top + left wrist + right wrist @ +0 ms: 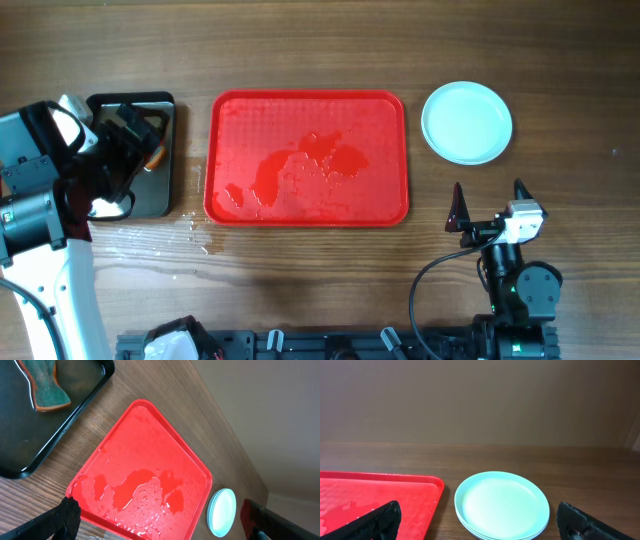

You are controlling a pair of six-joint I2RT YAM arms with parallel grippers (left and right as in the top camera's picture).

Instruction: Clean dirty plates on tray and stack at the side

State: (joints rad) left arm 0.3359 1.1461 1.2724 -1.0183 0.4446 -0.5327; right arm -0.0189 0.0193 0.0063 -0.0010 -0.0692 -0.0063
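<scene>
Plates (467, 122): one stack on the table, just right of the tray's far corner; top face looks clean.
Tray (240, 130): red, with wet patches across its middle.
Left gripper (159, 508): your jaws stand wide apart, gripping nothing, over the black pan (160, 190), which holds a sponge (47, 390).
Right gripper (488, 195): your jaws stand wide apart, near the stack.

No text, label, brand, number or sign can be read in any view. The tray (230, 115) at the table's centre, the plates (466, 122) at 2 o'clock from it and the black pan (158, 195) at 9 o'clock show plain surfaces. The white housing (522, 213) at 5 o'clock is too small to tell any marking.
</scene>
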